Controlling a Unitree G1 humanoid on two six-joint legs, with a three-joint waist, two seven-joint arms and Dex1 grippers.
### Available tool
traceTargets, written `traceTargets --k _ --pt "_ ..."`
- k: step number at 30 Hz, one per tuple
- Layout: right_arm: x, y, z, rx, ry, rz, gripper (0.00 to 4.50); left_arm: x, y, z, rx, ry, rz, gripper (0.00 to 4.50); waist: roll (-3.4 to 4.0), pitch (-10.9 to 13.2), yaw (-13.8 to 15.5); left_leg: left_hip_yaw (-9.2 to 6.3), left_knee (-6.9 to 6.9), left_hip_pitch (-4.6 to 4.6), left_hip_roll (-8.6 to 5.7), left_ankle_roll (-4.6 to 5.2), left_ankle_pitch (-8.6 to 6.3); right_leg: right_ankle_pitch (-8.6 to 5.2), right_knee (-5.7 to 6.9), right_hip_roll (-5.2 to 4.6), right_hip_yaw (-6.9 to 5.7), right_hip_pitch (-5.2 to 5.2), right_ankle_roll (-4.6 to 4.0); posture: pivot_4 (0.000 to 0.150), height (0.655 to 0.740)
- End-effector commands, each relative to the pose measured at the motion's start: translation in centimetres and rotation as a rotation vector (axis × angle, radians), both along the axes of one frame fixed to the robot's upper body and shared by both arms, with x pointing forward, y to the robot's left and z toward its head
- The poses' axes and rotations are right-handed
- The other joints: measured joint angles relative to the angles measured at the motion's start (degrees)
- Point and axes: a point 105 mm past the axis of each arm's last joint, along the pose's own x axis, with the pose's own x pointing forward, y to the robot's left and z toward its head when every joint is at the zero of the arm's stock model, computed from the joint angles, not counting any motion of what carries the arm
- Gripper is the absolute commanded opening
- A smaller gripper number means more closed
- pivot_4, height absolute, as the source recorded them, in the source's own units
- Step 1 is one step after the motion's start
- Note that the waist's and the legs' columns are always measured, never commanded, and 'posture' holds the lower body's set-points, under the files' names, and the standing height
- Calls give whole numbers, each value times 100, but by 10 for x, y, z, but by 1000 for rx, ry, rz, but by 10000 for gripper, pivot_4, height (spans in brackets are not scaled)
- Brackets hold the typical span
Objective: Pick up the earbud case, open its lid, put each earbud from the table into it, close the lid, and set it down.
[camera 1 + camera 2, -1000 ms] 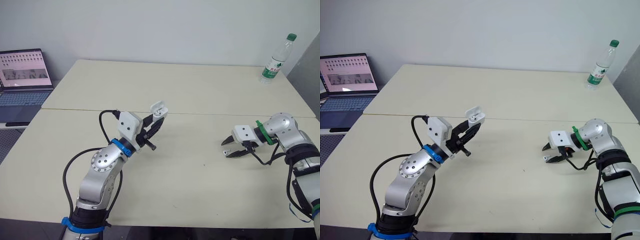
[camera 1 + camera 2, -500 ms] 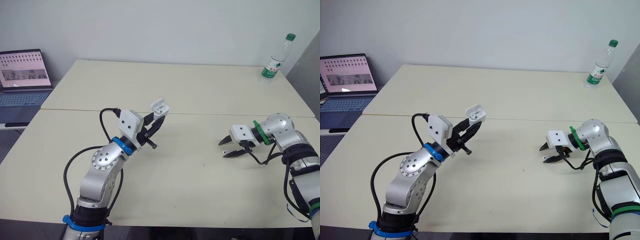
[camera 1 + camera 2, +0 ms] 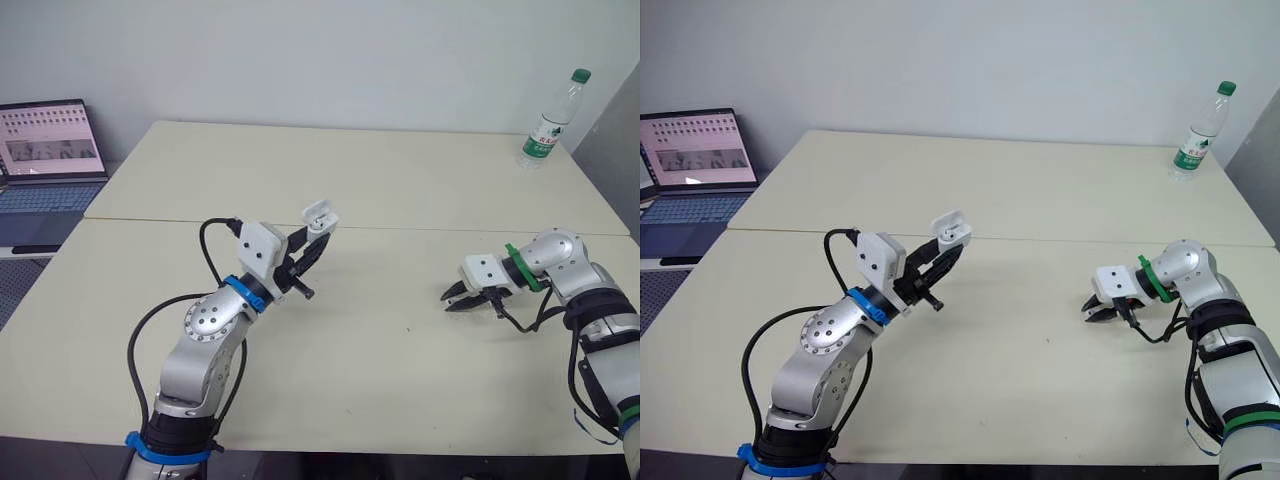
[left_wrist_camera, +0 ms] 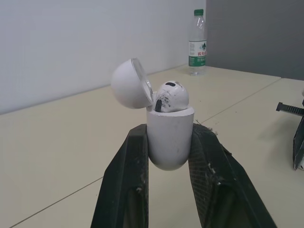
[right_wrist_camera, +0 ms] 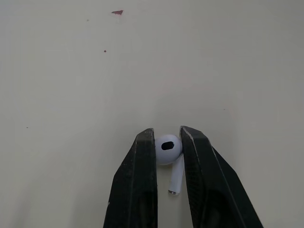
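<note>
Our L claw (image 4: 168, 135) pinches 1 smooth, rounded white plastic earbud case (image 4: 169, 145) above the matte beige table (image 5: 142, 61). Its domed lid (image 4: 129, 90) is open w/ 1 glossy earbud (image 4: 172, 95) inside. Our R claw (image 5: 167, 133) pinches the 2nd earbud (image 5: 167, 148) at table level.

The earbud case (image 4: 170, 137) and earbud (image 5: 167, 148) are white, the table (image 3: 400, 180) cream.

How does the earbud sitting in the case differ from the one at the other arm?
The seated earbud stands in the open earbud case, only its head showing; the loose earbud shows head and stem. The left end effector holds the case, seated earbud inside, above the table; the right end effector pinches the loose earbud down at the table. Both are white.
</note>
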Motion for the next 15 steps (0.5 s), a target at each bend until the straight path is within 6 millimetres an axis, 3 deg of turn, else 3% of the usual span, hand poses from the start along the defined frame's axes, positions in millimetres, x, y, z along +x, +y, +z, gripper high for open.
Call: traceTargets --k 1,6,12,15 --pt "-7 -11 -4 -32 59 -8 3859 -3 -4 13 -5 -54 -21 7768 0 0 1 -1 0 0 -1 0 0 0 -1 0 0 2 0 1500 7400" --pt "-5 -24 15 59 51 -128 3859 -4 -6 13 -8 -53 -25 7768 1 0 6 -5 1 0 -2 0 0 0 -2 -2 -2 4 0 1500 7400" --pt "-68 -101 18 -130 149 -259 3859 -6 -3 10 -7 -56 -10 7768 27 14 171 -15 -2 -15 -19 5 -3 -3 -13 -23 -12 1 -2 1500 7400" --pt "-81 -130 18 -166 146 -387 3859 -6 -6 10 -18 -59 -12 7768 25 15 125 -4 0 -6 -13 7 -4 -4 -15 -24 -10 6 -2 1500 7400"
